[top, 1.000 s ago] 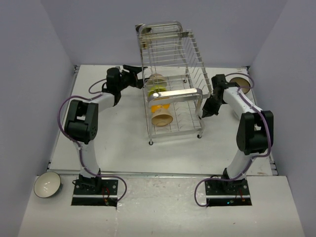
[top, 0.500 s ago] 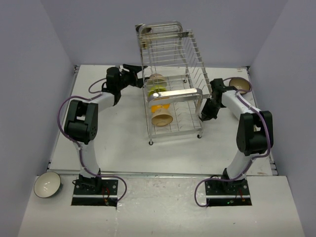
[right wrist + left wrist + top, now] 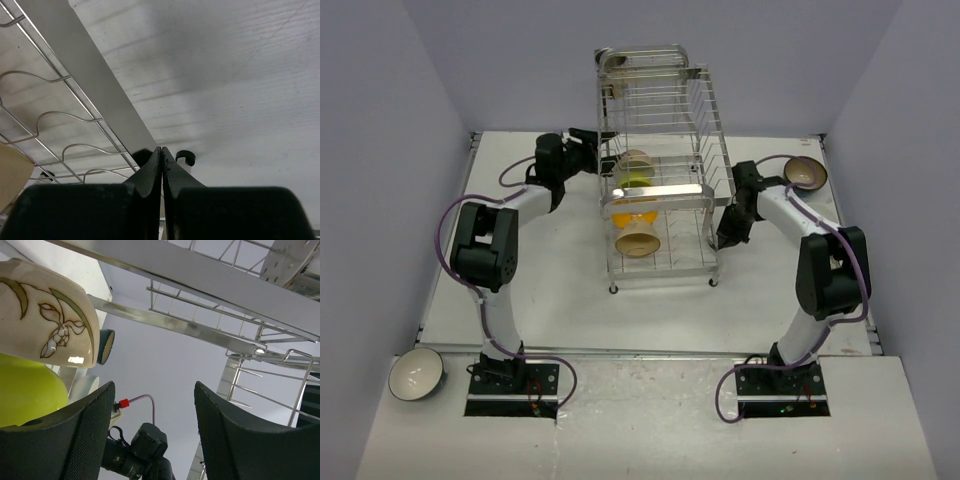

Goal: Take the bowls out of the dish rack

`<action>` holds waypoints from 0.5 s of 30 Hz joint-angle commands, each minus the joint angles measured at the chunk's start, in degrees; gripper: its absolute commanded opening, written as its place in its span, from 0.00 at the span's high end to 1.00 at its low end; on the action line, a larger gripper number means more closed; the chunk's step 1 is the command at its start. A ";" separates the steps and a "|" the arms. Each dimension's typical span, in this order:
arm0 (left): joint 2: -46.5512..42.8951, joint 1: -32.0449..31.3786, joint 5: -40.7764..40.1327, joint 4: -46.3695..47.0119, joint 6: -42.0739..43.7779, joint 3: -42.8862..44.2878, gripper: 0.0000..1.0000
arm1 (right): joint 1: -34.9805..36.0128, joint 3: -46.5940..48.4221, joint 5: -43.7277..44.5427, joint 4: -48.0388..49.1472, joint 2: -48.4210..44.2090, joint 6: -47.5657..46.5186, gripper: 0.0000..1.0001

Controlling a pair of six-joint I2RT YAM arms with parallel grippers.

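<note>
The chrome dish rack (image 3: 660, 190) stands mid-table. Its lower tier holds a cream bowl (image 3: 633, 160), a yellow-green bowl (image 3: 638, 178), an orange bowl (image 3: 633, 210) and a tan bowl (image 3: 640, 240), all on edge. My left gripper (image 3: 603, 150) is open at the rack's left rear side. In the left wrist view (image 3: 154, 385) it is beside a cream leaf-patterned bowl (image 3: 45, 315) and the yellow-green bowl (image 3: 25, 395). My right gripper (image 3: 723, 235) is shut and empty, tips against the rack's right lower edge. In the right wrist view (image 3: 161, 149) it is by the flat bar (image 3: 85, 75) and a foot (image 3: 185, 159).
A tan bowl (image 3: 805, 173) sits on the table at the right rear. A white bowl (image 3: 415, 375) lies off the table at the near left. A small object (image 3: 615, 62) sits on the rack's top tier. Grey walls enclose the table.
My right gripper has moved left against the rack, and the rack with its bowls has slid left. My left arm has barely moved.
</note>
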 commanded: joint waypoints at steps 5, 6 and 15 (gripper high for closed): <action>-4.10 -0.07 -0.59 -6.68 5.56 2.28 0.34 | 4.71 0.36 -5.71 1.78 -1.61 4.04 1.00; -4.54 -0.07 -1.55 -7.82 6.18 2.19 0.34 | 4.89 0.18 -5.71 1.87 -1.78 4.22 1.00; -7.97 -0.33 -4.98 -14.69 9.61 0.88 0.34 | 7.17 -0.61 -6.50 3.01 -2.14 5.54 1.00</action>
